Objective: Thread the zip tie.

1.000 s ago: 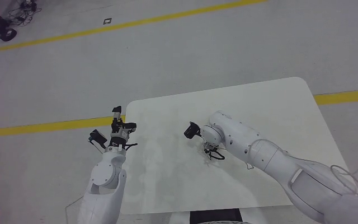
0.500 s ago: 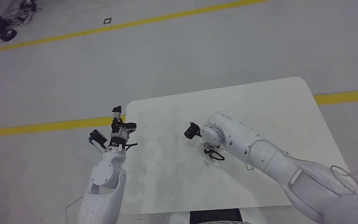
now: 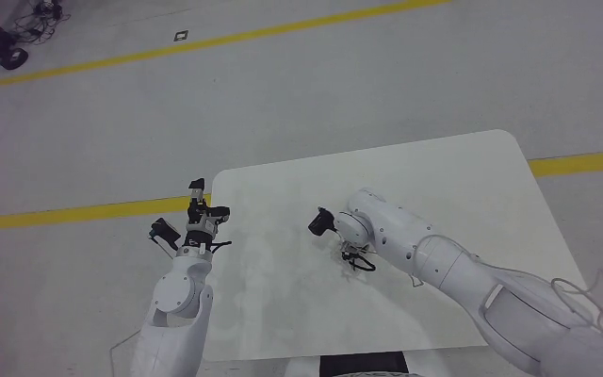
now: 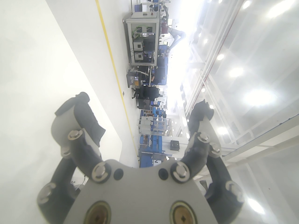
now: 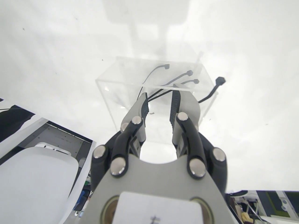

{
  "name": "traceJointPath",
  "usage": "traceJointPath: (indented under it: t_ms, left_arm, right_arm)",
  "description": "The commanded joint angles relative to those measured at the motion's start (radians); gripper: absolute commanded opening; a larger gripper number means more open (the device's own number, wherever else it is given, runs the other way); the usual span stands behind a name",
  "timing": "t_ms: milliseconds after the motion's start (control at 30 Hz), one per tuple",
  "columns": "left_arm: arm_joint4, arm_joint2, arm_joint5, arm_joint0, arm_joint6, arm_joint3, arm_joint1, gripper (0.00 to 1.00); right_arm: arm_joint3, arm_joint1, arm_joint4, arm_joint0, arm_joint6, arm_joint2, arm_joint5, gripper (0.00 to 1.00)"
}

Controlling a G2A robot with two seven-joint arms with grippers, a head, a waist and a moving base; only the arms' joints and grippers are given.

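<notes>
My right claw (image 5: 160, 94) hangs part-spread over the clear box (image 5: 109, 99) near the table's (image 3: 452, 188) middle, its tips just at the black zip ties (image 5: 178, 76) lying inside. One tie (image 5: 213, 88) droops over the box's wall. My left claw (image 4: 142, 104) is spread wide at the table's left edge.

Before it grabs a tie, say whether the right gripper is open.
Open: the right gripper has its fingers apart at the clear box of ties.
</notes>
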Motion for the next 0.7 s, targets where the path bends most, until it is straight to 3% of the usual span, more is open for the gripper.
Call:
traceJointPath:
  t_ms: [0, 67, 200, 667]
  left_arm:
    - [0.000, 0.000, 0.000, 0.000, 0.000, 0.000, 0.000, 1.00]
    - [0.000, 0.000, 0.000, 0.000, 0.000, 0.000, 0.000, 1.00]
    - [0.000, 0.000, 0.000, 0.000, 0.000, 0.000, 0.000, 1.00]
    - [0.000, 0.000, 0.000, 0.000, 0.000, 0.000, 0.000, 1.00]
  right_arm:
    - [0.008, -0.004, 0.000, 0.002, 0.000, -0.003, 0.002, 0.22]
    - [0.014, -0.008, 0.000, 0.004, 0.000, -0.006, 0.004, 0.20]
    - [0.025, -0.015, -0.003, 0.009, -0.001, -0.008, 0.013, 0.00]
    - [-0.021, -0.013, -0.035, 0.005, 0.008, 0.014, 0.037, 0.00]
